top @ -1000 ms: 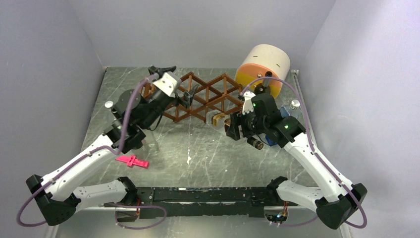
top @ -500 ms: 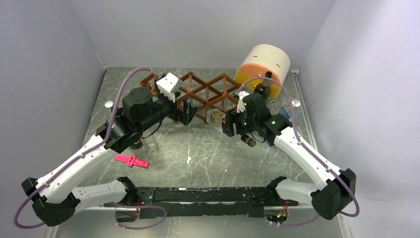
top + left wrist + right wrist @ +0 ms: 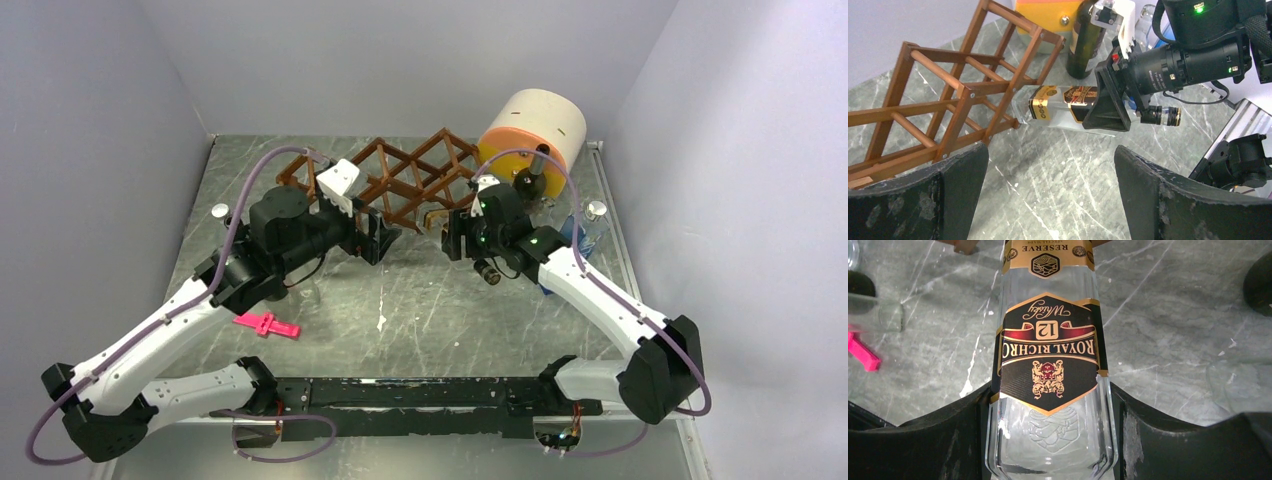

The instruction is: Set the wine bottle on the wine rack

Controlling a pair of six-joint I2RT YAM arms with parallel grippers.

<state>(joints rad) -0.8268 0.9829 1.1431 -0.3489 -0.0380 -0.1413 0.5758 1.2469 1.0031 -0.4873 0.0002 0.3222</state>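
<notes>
Wine bottle (image 3: pixel 1048 355) labelled "ROYAL", "12 Whisky" sits clamped in right hand (image 3: pixel 1050 415); left hand (image 3: pixel 1050 170) gapes wide.

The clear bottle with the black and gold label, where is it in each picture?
Top external: middle, slightly right; the clear bottle is between the wine rack and the right gripper holding it.
Left wrist: upper middle, lying sideways, neck toward the rack.
Right wrist: fills the centre, label upside down.
Shared landmark: the wine rack, at the bottle's neck end.
</notes>
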